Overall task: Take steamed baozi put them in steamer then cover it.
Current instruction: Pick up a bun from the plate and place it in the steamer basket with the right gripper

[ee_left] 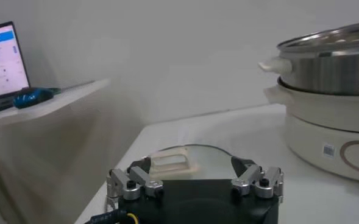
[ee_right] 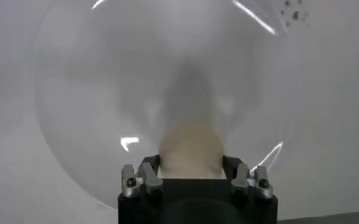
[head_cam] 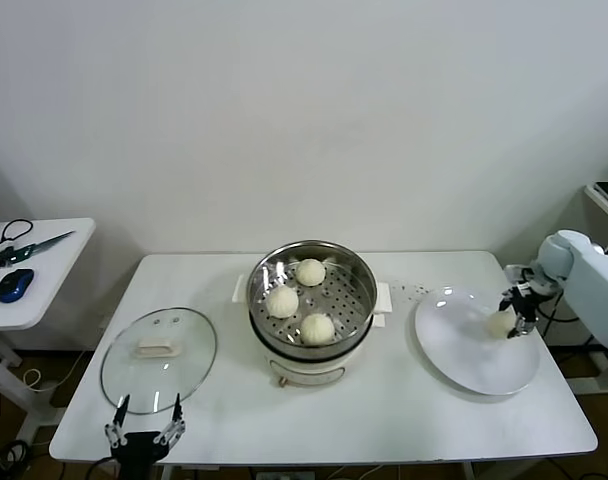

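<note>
steamer (head_cam: 311, 300): shiny steel | cover (head_cam: 159, 358): clear glass | plate (head_cam: 474, 345): glossy, maybe ceramic

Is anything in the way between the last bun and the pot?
Nothing visible is. The right gripper is shut on the last baozi over the white plate. Bare table lies between it and the open steamer. The cover lies on the steamer's other side, near the open left gripper.

White rectangular work table (head_cam: 404, 420) against plain white wall (head_cam: 304, 110).
Beside it, smaller white side table (head_cam: 34, 290) carrying blue computer mouse (head_cam: 14, 285), black-handled scissors (head_cam: 29, 245) and open laptop (ee_left: 5, 64); evenly lit.
</note>
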